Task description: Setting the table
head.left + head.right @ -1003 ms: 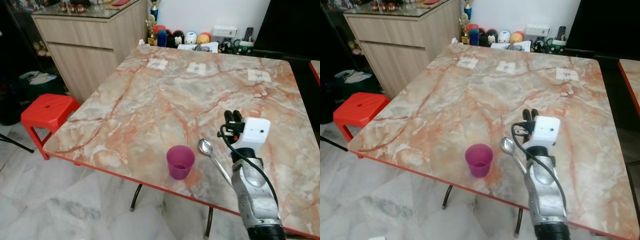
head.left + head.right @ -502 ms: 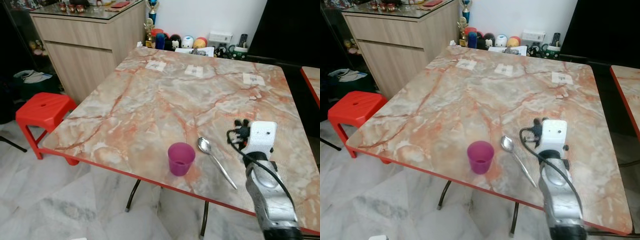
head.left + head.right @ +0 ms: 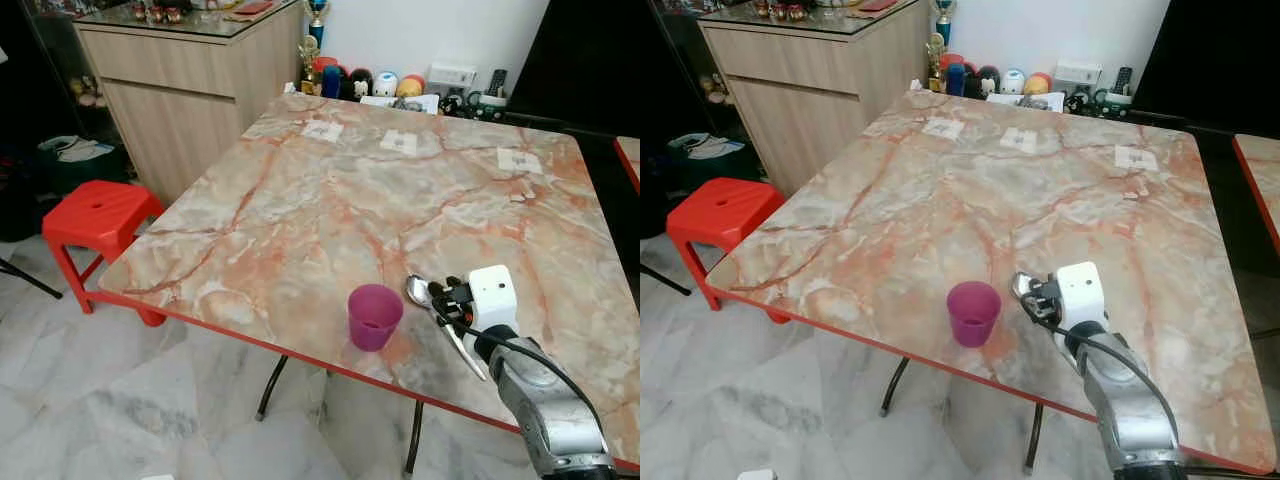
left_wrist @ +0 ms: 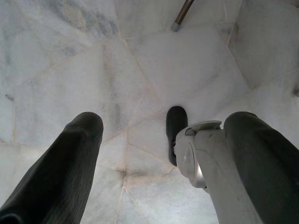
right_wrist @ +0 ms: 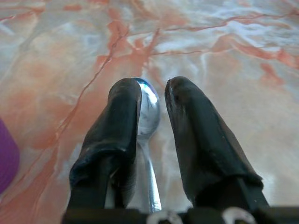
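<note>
Over on the left, a red stool (image 3: 95, 213) stands on the floor beside the marble worktop (image 3: 330, 190). The left hand (image 4: 159, 154) hangs over the pale floor tiles, fingers spread wide. Near the worktop's front edge stands a purple cup (image 3: 374, 316), upright. Just right of it lies the spoon (image 5: 147, 121), flat on the marble, and the right hand (image 5: 152, 100) sits low over it, fingers parted either side of the bowl, not clamped.
</note>
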`<state>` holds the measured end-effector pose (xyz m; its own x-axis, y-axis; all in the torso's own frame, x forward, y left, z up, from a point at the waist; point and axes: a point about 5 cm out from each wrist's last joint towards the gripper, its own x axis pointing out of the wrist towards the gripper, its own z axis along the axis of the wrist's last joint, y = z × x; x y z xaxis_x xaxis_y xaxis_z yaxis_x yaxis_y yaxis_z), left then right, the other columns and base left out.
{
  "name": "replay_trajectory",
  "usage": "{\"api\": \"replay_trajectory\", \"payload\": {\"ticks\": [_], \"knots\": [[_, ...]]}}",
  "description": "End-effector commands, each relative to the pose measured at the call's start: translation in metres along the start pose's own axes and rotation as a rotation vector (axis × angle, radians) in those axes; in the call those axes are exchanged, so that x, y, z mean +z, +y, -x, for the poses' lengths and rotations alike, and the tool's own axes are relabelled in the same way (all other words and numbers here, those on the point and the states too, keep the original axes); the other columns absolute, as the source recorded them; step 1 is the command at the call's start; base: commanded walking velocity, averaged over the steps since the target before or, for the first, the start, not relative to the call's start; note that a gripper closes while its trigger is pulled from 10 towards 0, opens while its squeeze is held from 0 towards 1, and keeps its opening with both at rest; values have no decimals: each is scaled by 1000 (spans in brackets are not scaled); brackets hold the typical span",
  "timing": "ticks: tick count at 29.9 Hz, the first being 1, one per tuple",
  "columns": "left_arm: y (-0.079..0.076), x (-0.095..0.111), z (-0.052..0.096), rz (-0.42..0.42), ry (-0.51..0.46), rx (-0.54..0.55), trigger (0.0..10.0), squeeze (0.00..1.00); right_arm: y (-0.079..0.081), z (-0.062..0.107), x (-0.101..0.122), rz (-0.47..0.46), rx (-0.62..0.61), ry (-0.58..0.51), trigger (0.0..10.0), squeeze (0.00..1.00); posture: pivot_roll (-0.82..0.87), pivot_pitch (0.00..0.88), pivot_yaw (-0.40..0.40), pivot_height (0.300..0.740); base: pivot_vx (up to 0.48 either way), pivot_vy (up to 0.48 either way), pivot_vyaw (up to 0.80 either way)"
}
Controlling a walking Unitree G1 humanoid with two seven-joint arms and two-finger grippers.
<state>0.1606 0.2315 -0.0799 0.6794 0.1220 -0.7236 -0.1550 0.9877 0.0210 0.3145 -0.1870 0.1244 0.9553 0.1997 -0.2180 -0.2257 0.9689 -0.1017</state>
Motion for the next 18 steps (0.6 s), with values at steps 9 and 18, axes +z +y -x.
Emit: {"api": "replay_trajectory", "payload": {"ticks": [9, 18], "knots": [[3, -8, 2, -13, 37, 0, 10000, 0, -16, 7, -2, 24, -42, 75, 10000, 0, 1, 123, -20, 740, 0, 0, 0], [3, -8, 2, -27, 40, -6, 10000, 0, -13, 13, -11, -19, 5, 133, 10000, 0, 1, 124, -20, 740, 0, 0, 0]]}}
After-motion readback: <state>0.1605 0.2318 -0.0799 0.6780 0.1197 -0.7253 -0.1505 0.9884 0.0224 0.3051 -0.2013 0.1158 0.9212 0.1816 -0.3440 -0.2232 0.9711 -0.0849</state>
